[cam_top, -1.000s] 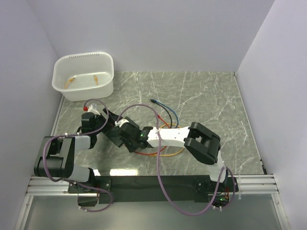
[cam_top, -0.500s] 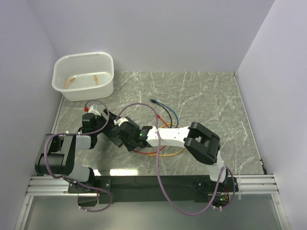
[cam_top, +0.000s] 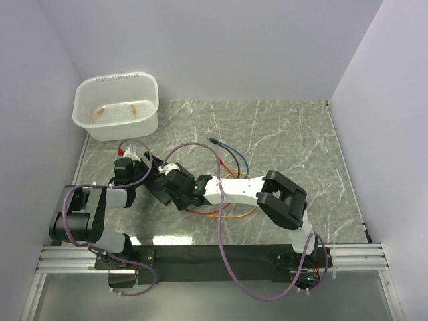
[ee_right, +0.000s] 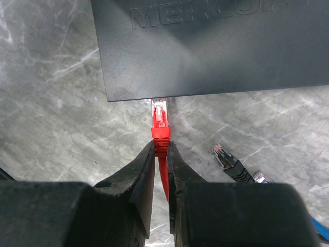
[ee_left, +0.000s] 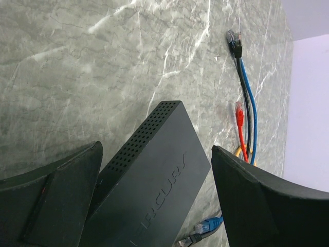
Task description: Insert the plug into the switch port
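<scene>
Step in hand: the right gripper is presenting the red plug to the socket edge of the switch; I am judging the insertion as not finished, because most of the clear connector is showing outside the box
Right jaws: they are standing narrow and pinching the red boot just behind the connector
Left jaws: the left gripper is standing wide, with one finger at each side of the switch; whether the fingers are touching the box I cannot tell
Where the switch is: it is lying flat on the marble table, in the left part, between the two grippers
Where the plug is: its tip is meeting the near edge of the switch, close to one corner; the top plate is hiding the port, so I cannot tell if the tip is entering it
Doing it well: the push should be going straight along the plug's own axis, slow and level, with no twisting of the boot
Bracing: the box is probably light and sliding easily, so the left fingers should be closing on it before the push
Watching for: a loose black plug is lying just beside the red one, apart from it
</scene>
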Robot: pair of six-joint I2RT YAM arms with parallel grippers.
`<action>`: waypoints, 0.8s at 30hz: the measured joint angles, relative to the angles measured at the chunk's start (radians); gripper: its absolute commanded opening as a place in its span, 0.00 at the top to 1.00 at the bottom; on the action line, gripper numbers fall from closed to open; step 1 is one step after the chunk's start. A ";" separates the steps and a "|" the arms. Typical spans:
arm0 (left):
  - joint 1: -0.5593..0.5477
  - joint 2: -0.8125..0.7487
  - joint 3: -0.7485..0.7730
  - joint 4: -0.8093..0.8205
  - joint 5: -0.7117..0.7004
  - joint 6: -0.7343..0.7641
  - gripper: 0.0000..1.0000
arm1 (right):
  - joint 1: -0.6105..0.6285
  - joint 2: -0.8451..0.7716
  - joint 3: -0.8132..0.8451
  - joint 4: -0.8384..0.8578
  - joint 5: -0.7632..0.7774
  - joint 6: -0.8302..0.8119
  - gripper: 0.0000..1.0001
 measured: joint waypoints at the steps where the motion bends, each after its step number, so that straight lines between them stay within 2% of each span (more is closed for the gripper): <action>1: 0.000 0.002 0.000 0.004 0.000 0.000 0.07 | 0.000 0.000 0.001 0.000 -0.001 0.000 1.00; 16: -0.004 0.014 0.000 0.026 0.000 -0.001 0.07 | 0.015 0.003 0.021 -0.010 -0.009 0.008 1.00; 24: -0.005 0.017 0.000 0.032 -0.001 0.000 0.07 | 0.021 0.058 0.044 -0.020 0.023 0.017 1.00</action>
